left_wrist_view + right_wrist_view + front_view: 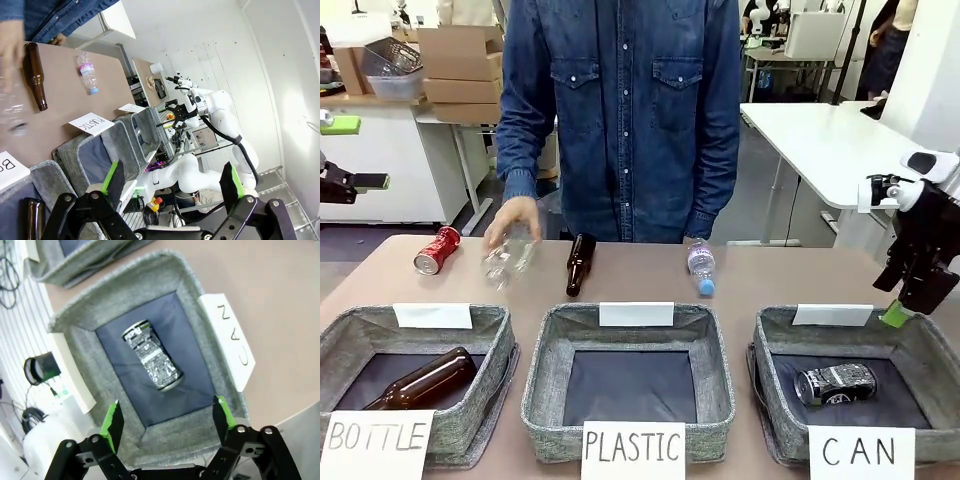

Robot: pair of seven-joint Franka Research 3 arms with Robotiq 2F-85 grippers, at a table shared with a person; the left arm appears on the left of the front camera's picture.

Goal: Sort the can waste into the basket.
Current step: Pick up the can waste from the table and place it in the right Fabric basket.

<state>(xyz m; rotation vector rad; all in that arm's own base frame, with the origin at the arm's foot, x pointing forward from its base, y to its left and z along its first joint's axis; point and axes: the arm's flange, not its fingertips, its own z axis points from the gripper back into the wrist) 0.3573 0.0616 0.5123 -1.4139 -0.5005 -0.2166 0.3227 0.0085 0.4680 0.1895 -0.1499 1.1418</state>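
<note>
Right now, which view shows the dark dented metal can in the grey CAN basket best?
Right wrist view: it looks straight down on the dark metal can, whole, lying in the grey woven basket. Front view shows it side-on and smaller. Left wrist view catches the basket's wall, far off.

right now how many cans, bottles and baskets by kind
cans: 2, red can, dark can
glass bottles: 2, brown bottle on table, brown bottle in basket
plastic bottles: 2, blue-capped bottle, blurred clear bottle
baskets: 3, BOTTLE basket, PLASTIC basket, CAN basket
total: 9
</note>
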